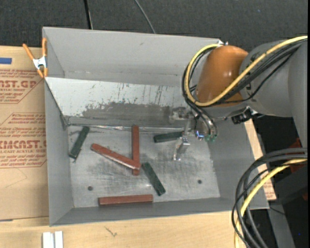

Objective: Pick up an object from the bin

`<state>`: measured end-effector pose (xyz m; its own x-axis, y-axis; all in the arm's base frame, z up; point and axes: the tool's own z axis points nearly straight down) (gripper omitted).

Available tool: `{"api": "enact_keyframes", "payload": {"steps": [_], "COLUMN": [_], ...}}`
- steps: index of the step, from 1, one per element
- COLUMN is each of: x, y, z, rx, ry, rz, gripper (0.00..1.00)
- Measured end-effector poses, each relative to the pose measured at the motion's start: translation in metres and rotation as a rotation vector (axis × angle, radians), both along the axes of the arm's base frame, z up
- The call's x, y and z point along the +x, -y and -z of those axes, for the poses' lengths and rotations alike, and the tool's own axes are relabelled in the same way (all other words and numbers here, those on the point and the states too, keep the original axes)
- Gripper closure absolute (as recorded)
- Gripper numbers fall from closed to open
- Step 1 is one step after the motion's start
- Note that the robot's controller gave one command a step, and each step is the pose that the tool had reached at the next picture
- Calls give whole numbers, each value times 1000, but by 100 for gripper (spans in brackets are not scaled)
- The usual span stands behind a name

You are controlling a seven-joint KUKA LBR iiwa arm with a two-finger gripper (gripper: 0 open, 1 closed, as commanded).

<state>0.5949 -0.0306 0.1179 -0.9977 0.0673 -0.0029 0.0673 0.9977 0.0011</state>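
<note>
My gripper (181, 149) hangs low over the right part of the bin floor, under the orange wrist cover. A short dark green stick (167, 137) lies flat just to its left, its right end reaching the gripper; I cannot tell whether they touch. Another dark green stick (153, 178) lies slanted below and left of the gripper. A red-brown stick (136, 146) lies lengthwise further left, meeting a slanted red-brown stick (112, 156) at its lower end.
A third red-brown stick (125, 200) lies along the bin's front wall. One more dark green stick (78, 142) leans by the left wall. The arm and its cables cover the bin's right rim.
</note>
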Motion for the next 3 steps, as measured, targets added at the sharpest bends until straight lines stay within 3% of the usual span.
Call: {"api": "enact_keyframes", "payload": {"steps": [1, 2, 3], "x": [-4, -4, -4], "y": [1, 5, 5], "z": [48, 44, 44], "rx": [0, 2, 2], "ry": [-2, -6, -6], "rz": [-57, 100, 100], "gripper": [0, 100, 100]}}
